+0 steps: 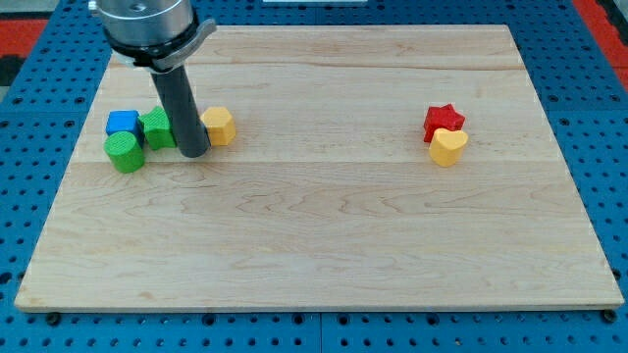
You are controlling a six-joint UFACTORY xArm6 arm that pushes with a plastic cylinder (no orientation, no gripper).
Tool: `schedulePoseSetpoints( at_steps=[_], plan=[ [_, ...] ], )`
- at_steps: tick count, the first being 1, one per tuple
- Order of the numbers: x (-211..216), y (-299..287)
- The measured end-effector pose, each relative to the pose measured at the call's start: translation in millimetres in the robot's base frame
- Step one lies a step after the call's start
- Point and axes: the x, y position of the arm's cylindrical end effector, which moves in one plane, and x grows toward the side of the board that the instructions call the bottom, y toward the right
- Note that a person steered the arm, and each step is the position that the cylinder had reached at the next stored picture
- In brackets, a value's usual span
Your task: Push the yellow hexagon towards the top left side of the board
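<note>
A pale wooden board (324,226) with fine lengthwise grain lies on a blue perforated surface (29,147). Near the board's left edge, in its upper half, three blocks crowd together: a blue block (122,123) of roughly cubic shape, a green block (157,128) just to its right whose outline is partly hidden by the rod, and a green cylinder (125,152) just below the blue one, touching or very nearly touching both. Toward the right edge, well apart from this cluster, a red star (444,120) sits directly above a yellow heart-shaped block (449,146), the two in contact. All the blocks look like matte plastic.

The dark rod (182,103) comes down from a grey metal mount at the view's top left, a plain matte cylinder. My tip (193,154) rests on the board between the green block and the yellow hexagon (219,126), close against both. The rod carries no jaws, so it holds nothing; it only stands beside the blocks.

The yellow hexagon lies in the board's upper left quarter, immediately to the right of my tip and slightly above its end. The green block and blue block stand on the far side of the rod, between the hexagon and the left edge.
</note>
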Motion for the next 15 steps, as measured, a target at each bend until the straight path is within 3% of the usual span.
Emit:
schedulePoseSetpoints(
  at_steps=[1, 2, 3, 6, 9, 12, 13, 14, 15],
  plan=[
    [38.0, 17.3],
    [18.5, 83.3],
    [4.2, 96.4],
    [-20.7, 16.2],
    [-59.5, -4.3],
    [-130.3, -10.5],
    [-57.1, 34.8],
    [12.7, 32.7],
    [60.1, -17.2]
  ],
)
